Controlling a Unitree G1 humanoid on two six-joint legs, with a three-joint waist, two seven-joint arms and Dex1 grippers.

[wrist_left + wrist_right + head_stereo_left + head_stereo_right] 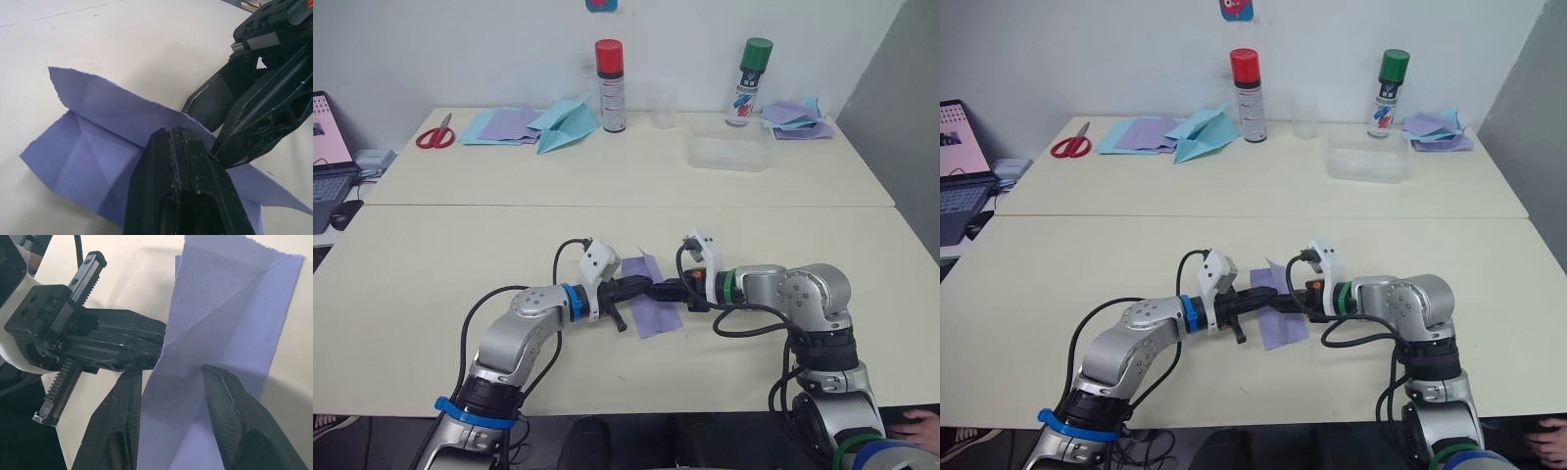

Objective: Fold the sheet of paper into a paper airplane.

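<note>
The sheet of paper (658,315) is lavender and lies in the middle of the near table. It carries diagonal creases, and one flap (122,105) stands up from the surface. My left gripper (644,287) reaches in from the left and is shut beside the raised fold of the sheet (98,161). From the right comes my right gripper (171,411). It is open, with one of its fingers (122,426) on each side of the upright paper (230,318). The two grippers' tips almost touch. The paper airplane is on the far table.
On the far table are a red-capped spray can (610,86), a green-capped can (749,83), a clear container (729,152), a light-blue paper plane (566,125), scissors (435,134) and stacks of sheets (800,116). A laptop (328,162) sits at the far left. A person's hand (920,426) shows at the near right.
</note>
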